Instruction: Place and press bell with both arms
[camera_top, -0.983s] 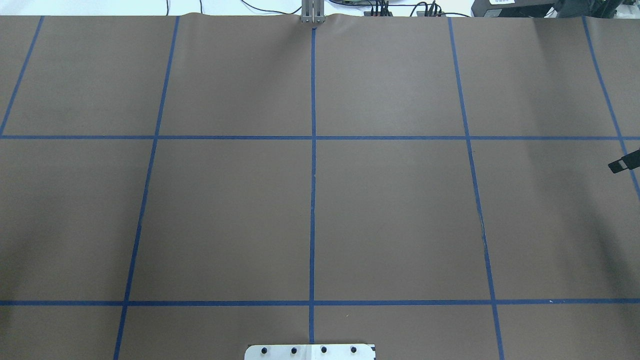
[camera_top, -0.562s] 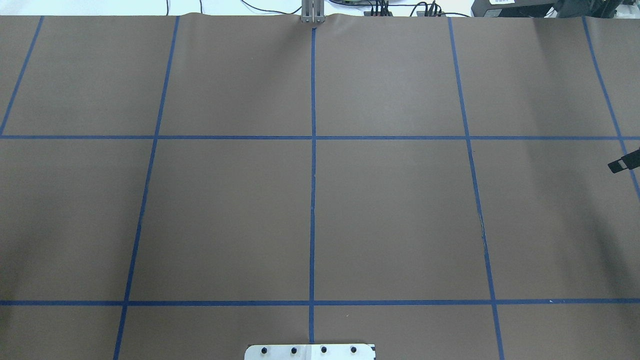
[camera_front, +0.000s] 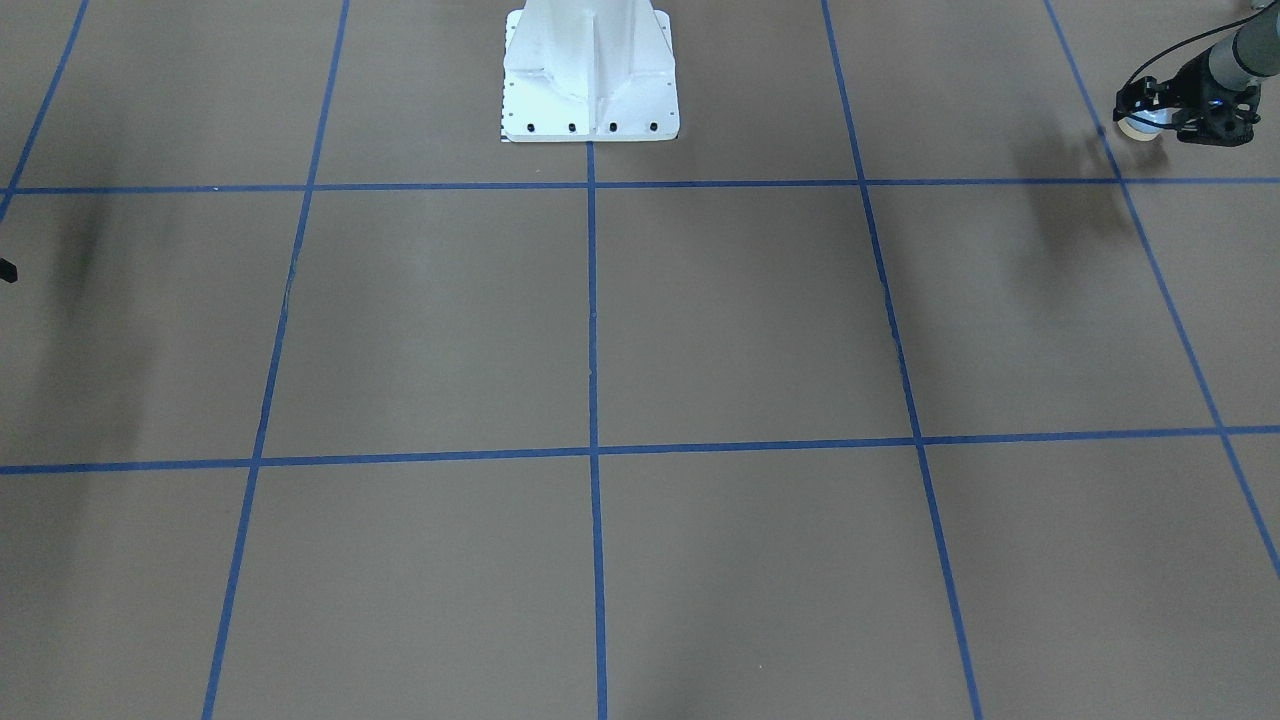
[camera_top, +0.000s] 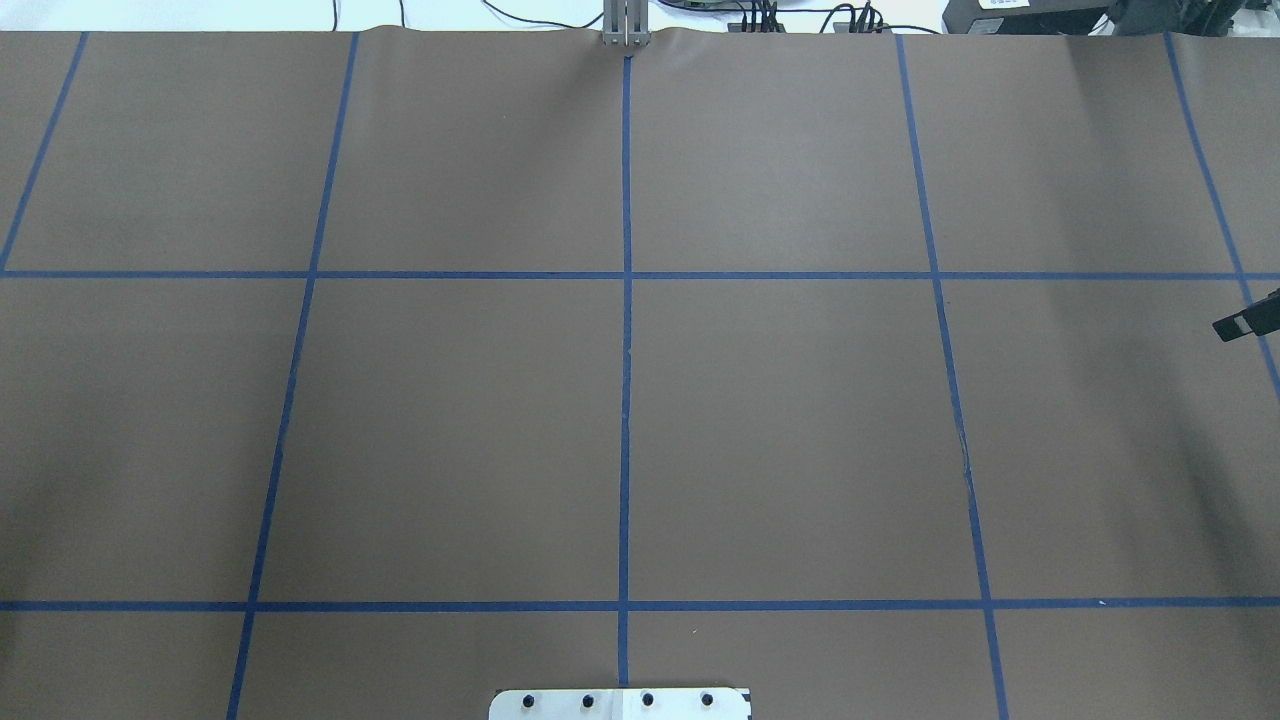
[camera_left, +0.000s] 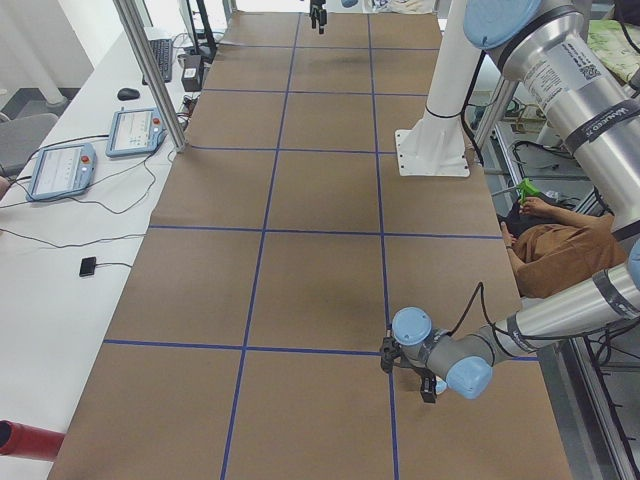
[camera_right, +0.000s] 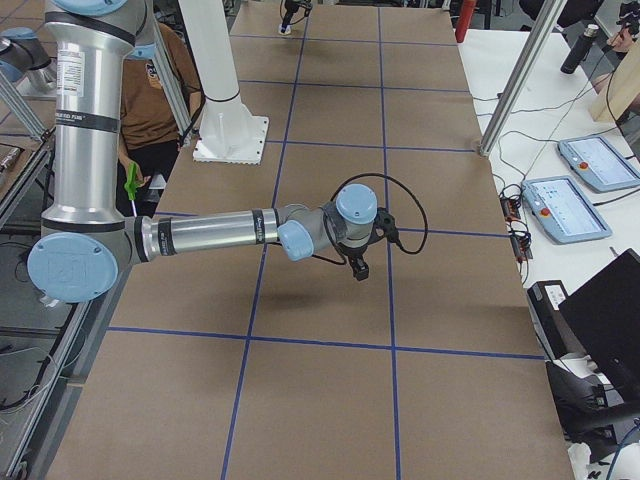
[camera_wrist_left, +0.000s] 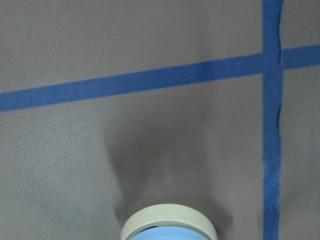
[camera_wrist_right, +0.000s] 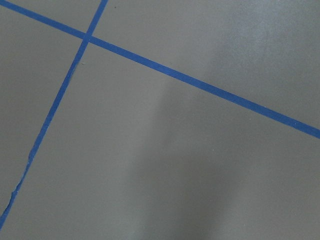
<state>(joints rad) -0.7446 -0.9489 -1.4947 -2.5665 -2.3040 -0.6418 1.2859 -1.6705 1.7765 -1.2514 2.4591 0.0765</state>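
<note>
The bell is light blue with a cream base ring and sits on the brown mat at the robot's near left corner. My left gripper is open at the bell. In the left wrist view the bell's cream rim and light blue top show at the bottom edge, with its shadow on the mat. My right gripper shows only as a black tip at the overhead view's right edge. In the exterior right view it hovers over the mat with nothing seen in it. It is open.
The white bolted pedestal stands at the robot's side of the table. Blue tape lines divide the brown mat into squares. Tablets and cables lie on the side table. A seated person is next to the left arm.
The right gripper's tip has hardly moved at the overhead view's right edge. Nothing else has moved.
</note>
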